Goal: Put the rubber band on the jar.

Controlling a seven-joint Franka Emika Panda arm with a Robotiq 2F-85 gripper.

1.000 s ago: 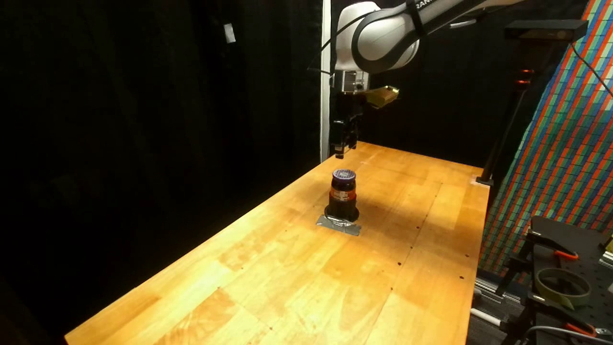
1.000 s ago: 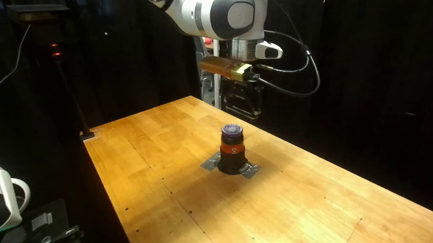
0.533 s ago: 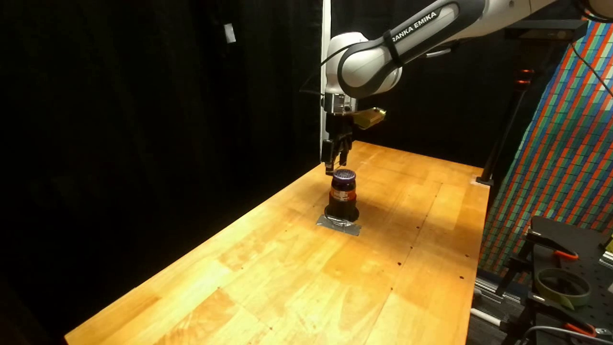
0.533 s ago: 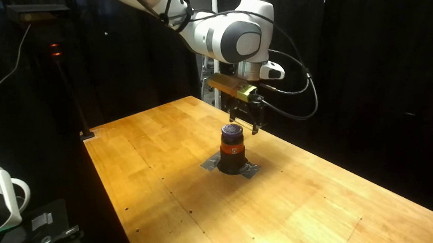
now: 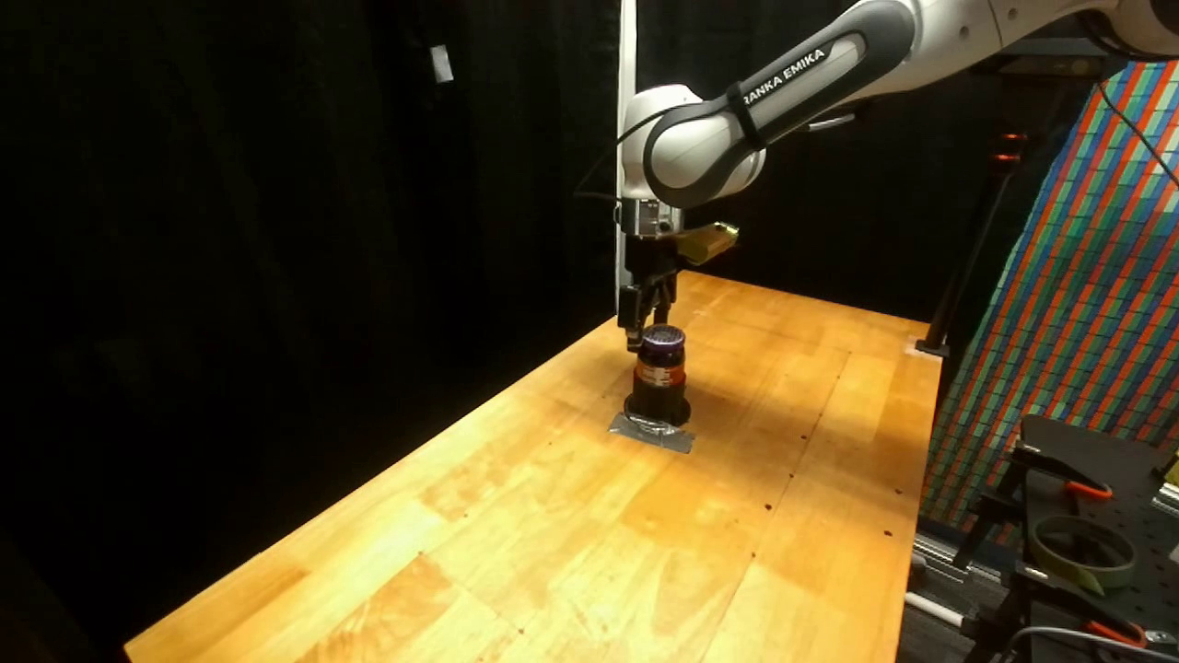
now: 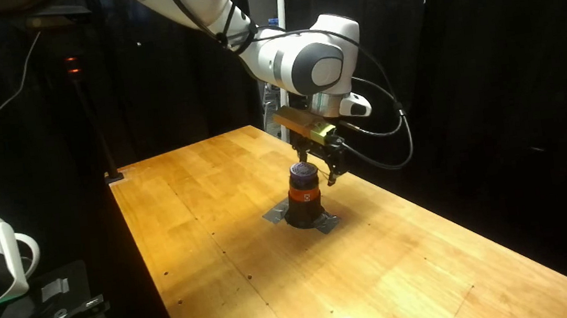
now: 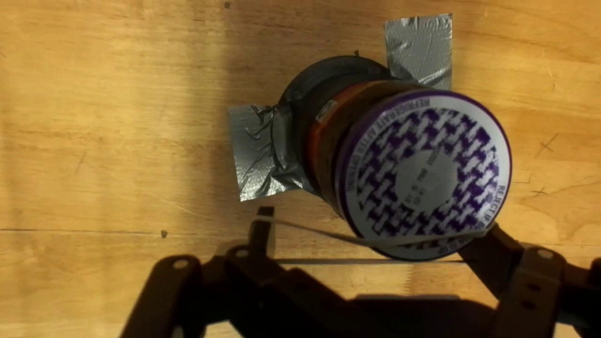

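Note:
The jar (image 5: pixel 659 373) stands upright in a black holder taped to the table. It has an orange label and a purple-and-white lid, and it shows in an exterior view (image 6: pixel 304 191) and from above in the wrist view (image 7: pixel 425 178). My gripper is open in both exterior views (image 5: pixel 647 333) (image 6: pixel 317 171), with its fingertips at about lid height beside the jar. In the wrist view, a thin pale rubber band (image 7: pixel 387 242) is stretched around both fingers of my gripper (image 7: pixel 378 221). One strand bends across the lid's edge; whether it touches is unclear. One fingertip is beside the lid's rim.
Silver tape (image 7: pixel 263 155) fixes the black holder (image 6: pixel 304 215) to the wooden table (image 5: pixel 571 552). A dark camera stand (image 6: pixel 95 121) rises at a far table corner. A black side stand with a tape roll (image 5: pixel 1082 551) is off the table. Dark curtains hang around.
My gripper has come down from above the jar and slightly towards the table's edge, so its fingertips are now beside the lid. The jar has not moved.

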